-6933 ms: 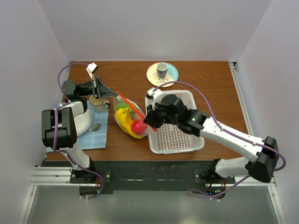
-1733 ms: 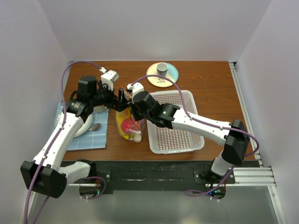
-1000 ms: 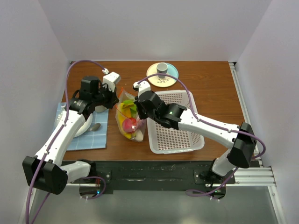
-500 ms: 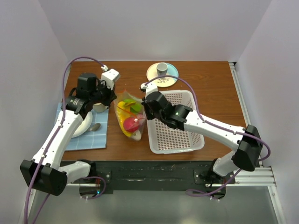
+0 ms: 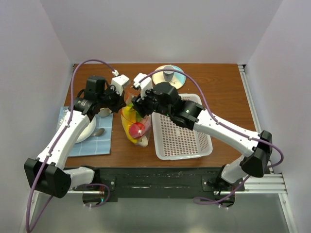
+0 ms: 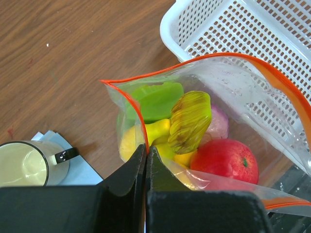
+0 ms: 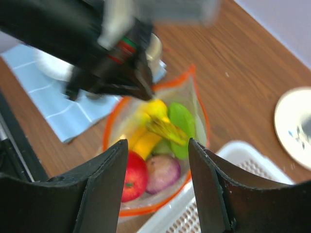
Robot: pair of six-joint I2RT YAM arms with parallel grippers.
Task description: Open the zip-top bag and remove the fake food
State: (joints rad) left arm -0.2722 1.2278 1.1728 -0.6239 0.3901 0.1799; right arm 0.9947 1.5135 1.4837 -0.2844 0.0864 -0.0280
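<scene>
The zip-top bag (image 5: 130, 127) stands between the blue cloth and the white basket, its mouth open upward. My left gripper (image 5: 125, 101) is shut on the bag's orange-red zip strip (image 6: 137, 116) at its left edge. My right gripper (image 5: 140, 108) is open and empty, hovering just above the open mouth (image 7: 158, 145). The fake food lies inside the bag: a yellow banana bunch (image 6: 190, 121), a red round fruit (image 6: 224, 160), a green piece (image 6: 156, 99) and a purple piece (image 7: 164, 172). A cream piece (image 5: 141, 141) shows at the bag's bottom.
A white basket (image 5: 182, 138) stands right beside the bag. A plate with a grey cup (image 5: 168, 75) is at the back. On the left lie a blue cloth (image 5: 93, 141), a white bowl (image 5: 86, 128), a spoon (image 5: 98, 132) and a mug (image 6: 26, 164).
My right gripper has left the bag's right edge and moved up and back-left over the open mouth, jaws open. My left gripper keeps its hold on the zip strip and shifted slightly right.
</scene>
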